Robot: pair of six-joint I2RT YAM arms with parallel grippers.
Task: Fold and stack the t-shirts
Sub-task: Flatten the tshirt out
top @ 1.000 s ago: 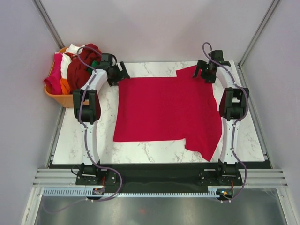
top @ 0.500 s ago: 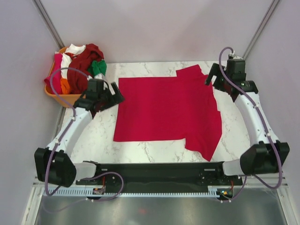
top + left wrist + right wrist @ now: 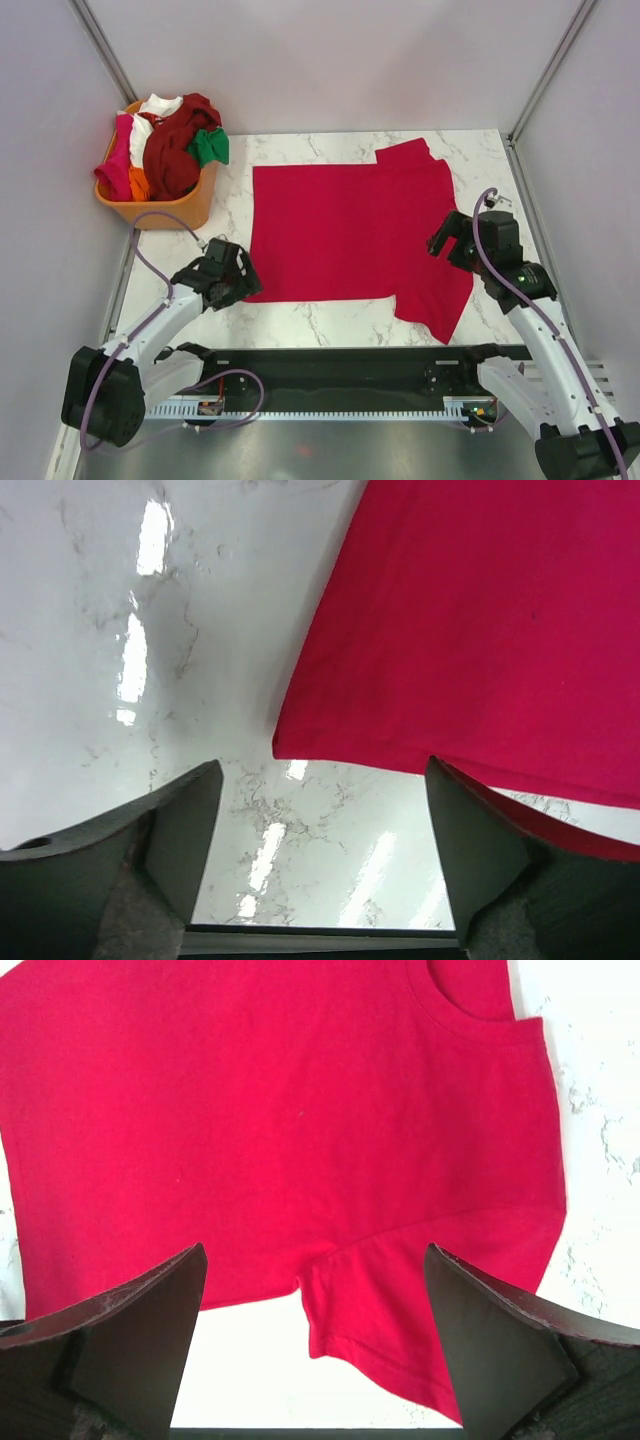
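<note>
You're lining up 1st fold on flat crimson cloth t-shirt (image 3: 350,225); left hand (image 3: 230,280), right hand (image 3: 445,240) hovering spread, empty; next: pinching near edge.

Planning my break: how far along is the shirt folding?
Done: the red t-shirt lies flat on the table. In hand: left gripper and right gripper, both open, empty, hover at its near-left corner and right side. Left: every fold, the stack, the shirts heaped in the basket.
</note>
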